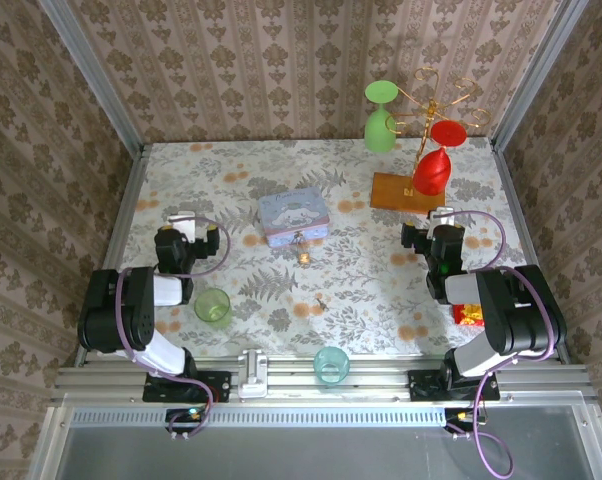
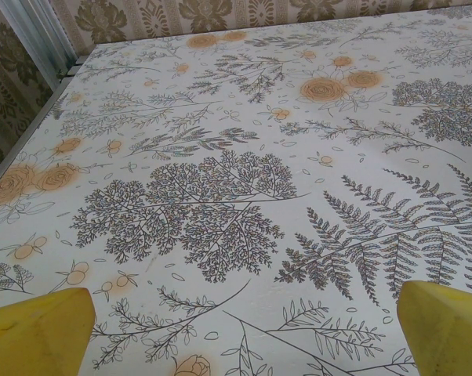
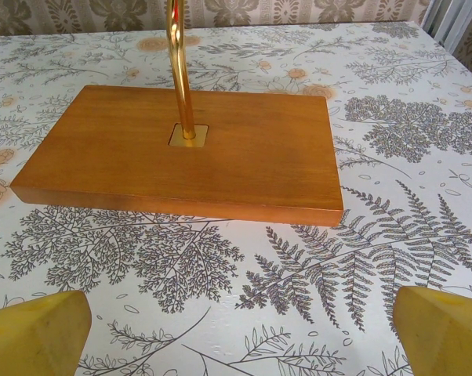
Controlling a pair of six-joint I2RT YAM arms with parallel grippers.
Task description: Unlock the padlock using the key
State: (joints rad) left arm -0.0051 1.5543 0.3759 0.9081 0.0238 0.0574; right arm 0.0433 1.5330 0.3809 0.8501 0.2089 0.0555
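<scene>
Floral cloth (image 1: 381, 290) is spread under everything. The rack's wooden base (image 3: 181, 149) is seen just ahead of the right gripper (image 3: 240, 329), its yellow fingers (image 3: 32, 333) spread wide; the left gripper (image 2: 240, 333) is likewise spread, over bare cloth. Just in front of the pale blue tin (image 1: 294, 217) the padlock (image 1: 304, 256) is laid, the key (image 1: 321, 303) nearer the arms.

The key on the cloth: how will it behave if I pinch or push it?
The key is a tiny, thin speck lying on the floral cloth, so it is probably light and stiff but hard to get under. Pushed, it would likely slide rather than roll, and the cloth may drag on it.
</scene>
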